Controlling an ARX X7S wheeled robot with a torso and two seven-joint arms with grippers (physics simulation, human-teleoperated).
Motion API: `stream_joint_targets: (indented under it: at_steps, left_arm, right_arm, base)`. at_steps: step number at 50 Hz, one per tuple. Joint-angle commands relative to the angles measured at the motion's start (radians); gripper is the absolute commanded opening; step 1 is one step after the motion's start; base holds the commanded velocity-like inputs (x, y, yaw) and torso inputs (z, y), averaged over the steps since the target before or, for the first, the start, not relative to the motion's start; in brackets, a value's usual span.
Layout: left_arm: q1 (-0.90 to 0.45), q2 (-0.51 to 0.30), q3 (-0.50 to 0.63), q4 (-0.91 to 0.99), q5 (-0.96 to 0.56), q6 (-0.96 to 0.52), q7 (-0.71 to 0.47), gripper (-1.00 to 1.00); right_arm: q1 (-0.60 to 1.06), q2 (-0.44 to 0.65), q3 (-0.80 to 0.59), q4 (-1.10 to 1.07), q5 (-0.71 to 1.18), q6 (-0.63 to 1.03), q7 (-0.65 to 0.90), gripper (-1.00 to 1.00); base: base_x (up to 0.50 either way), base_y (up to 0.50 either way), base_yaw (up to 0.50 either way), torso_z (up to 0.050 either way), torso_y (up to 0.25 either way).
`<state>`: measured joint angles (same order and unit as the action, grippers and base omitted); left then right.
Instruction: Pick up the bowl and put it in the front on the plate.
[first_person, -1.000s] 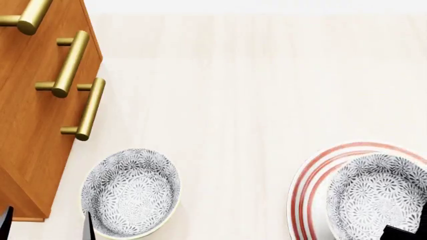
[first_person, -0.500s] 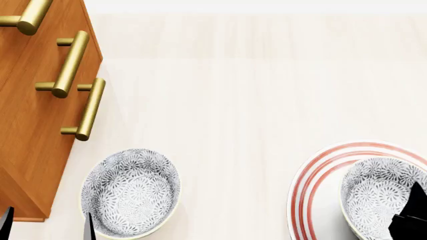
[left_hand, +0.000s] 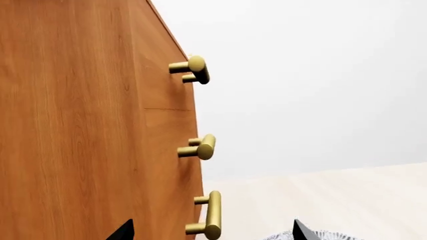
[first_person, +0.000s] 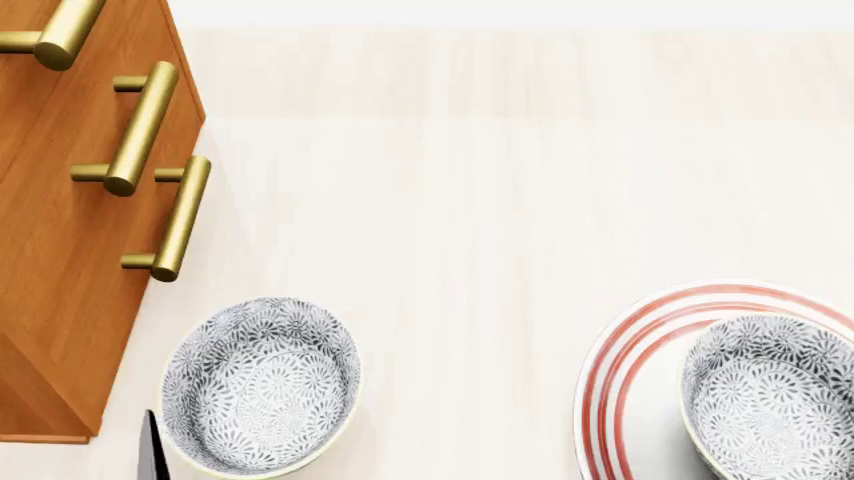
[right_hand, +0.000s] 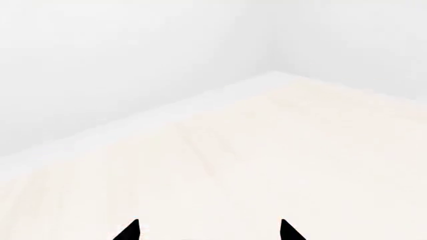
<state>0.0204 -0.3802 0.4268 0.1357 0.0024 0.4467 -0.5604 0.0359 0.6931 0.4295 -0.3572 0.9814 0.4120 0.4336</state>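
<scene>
Resting inside the red-ringed plate (first_person: 625, 400), the bowl (first_person: 774, 400) now sits free at the head view's lower right, where half a second ago my right gripper's dark tip overlapped its near wall and a second ago the bowl rode higher and nearer the plate's left rim. I judge the placement done and the release made; what remains, if anything, is backing the arm clear.

The right gripper (right_hand: 208, 231) no longer shows in the head view at all. Only its wrist view finds it: two black fingertips (right_hand: 128, 231) standing wide apart with nothing between them, over bare pale table (right_hand: 280, 150) running to a white wall.

On the other side, one thin dark tip of the left gripper (first_person: 150, 445) shows just beside the second bowl (first_person: 263, 385), which has not shifted. The left wrist view adds what the head view cannot: both tips spread, empty, and the wooden cabinet (left_hand: 80, 125) with its brass handles (left_hand: 212, 215) seen from low down, plus a sliver of patterned rim at the frame's edge (too little to tell how close the finger stands to it). A third bowl shows nowhere.
</scene>
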Motion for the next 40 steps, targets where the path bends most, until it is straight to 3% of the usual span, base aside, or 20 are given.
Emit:
stream_joint_targets:
  at_steps: [1,8,16,28,40]
  left_arm:
    - [0.037,-0.046,-0.070,0.140,0.017,-0.029,-0.007,1.00]
    - [0.120,-0.111,-0.183,0.119,0.093,0.040,-0.095,1.00]
    - [0.145,-0.113,-0.300,0.116,0.065,-0.005,-0.183,1.00]
    - [0.087,-0.106,-0.424,0.119,0.028,-0.037,-0.272,1.00]
    - [0.044,-0.121,-0.536,0.198,0.018,-0.073,-0.333,1.00]
  right_arm:
    - [-0.093,-0.212,0.043,-0.096,-0.205,-0.274,-0.062,1.00]
    - [-0.099,-0.372,-0.024,-0.079,-0.363,-0.474,-0.110,1.00]
    - [-0.036,-0.450,-0.076,0.047,-0.514,-0.589,-0.111,1.00]
    - [0.053,-0.495,-0.135,0.097,-0.626,-0.681,-0.096,1.00]
    - [0.188,-0.511,-0.066,0.087,-0.855,-0.947,-0.024,1.00]
  base:
    - [0.00,0.00,0.00,0.000,0.000]
    - [0.00,0.00,0.00,0.000,0.000]
    - [0.00,0.00,0.00,0.000,0.000]
    - [0.00,0.00,0.00,0.000,0.000]
    - [0.00,0.00,0.00,0.000,0.000]
